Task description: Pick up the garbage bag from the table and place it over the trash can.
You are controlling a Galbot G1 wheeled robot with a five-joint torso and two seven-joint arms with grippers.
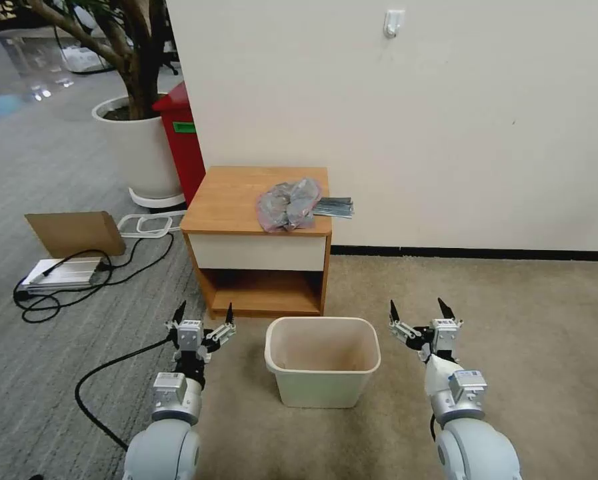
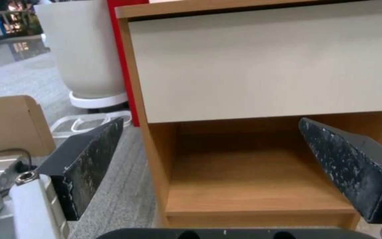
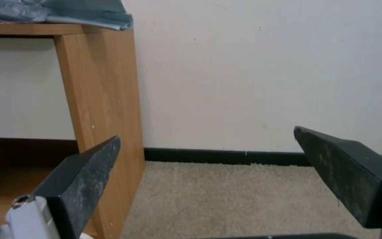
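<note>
Garbage bag [image 1: 289, 204]: crumpled on table [image 1: 235, 197], beyond and above both grippers. Trash can [image 1: 322, 360]: flanked by left gripper [image 1: 203, 313] and right gripper [image 1: 418, 309], fingers spread, nothing held. Lower shelf [image 2: 248, 186]: faced by the left wrist camera.

We see a crinkly thin plastic bag [image 1: 289, 204], a smooth matt wooden table [image 1: 232, 197] with a white drawer front, a smooth cream plastic bin [image 1: 322, 383], our scuffed black matt fingers [image 2: 91, 162], rough looped carpet [image 3: 244, 199]
</note>
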